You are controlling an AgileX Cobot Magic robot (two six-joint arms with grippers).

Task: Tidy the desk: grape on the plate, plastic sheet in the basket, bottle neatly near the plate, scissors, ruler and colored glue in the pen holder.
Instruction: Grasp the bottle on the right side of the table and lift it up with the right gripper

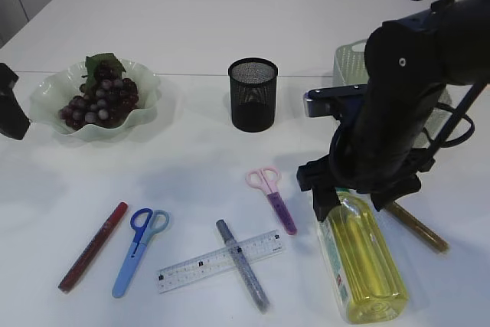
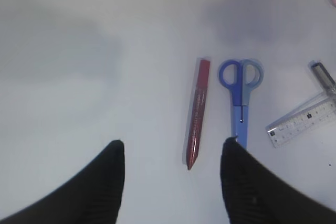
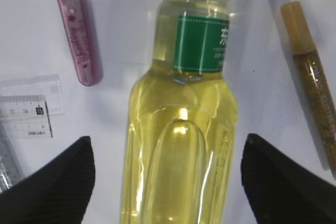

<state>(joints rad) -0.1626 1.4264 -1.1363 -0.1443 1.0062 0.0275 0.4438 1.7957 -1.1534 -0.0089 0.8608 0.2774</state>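
2 grippers show here. Right gripper [image 3: 168,182] hangs above the bottle [image 1: 360,258] of yellow liquid, jaws spread wide to either side of it and not touching. That bottle lies on its side on the white table [image 1: 191,28], just beside a gold glitter glue pen [image 1: 417,227]. Left gripper [image 2: 170,182] is parted and empty above a red glue pen [image 2: 197,114] and blue scissors [image 2: 240,98]. Grapes [image 1: 99,101] sit on the wavy green plate [image 1: 46,105]. Pink scissors [image 1: 272,197] lie in front of the black mesh pen holder [image 1: 253,93]. A clear ruler [image 1: 218,262] crosses under a silver glue pen [image 1: 241,266]. A green basket [image 1: 348,59] is partly hidden behind the right arm.
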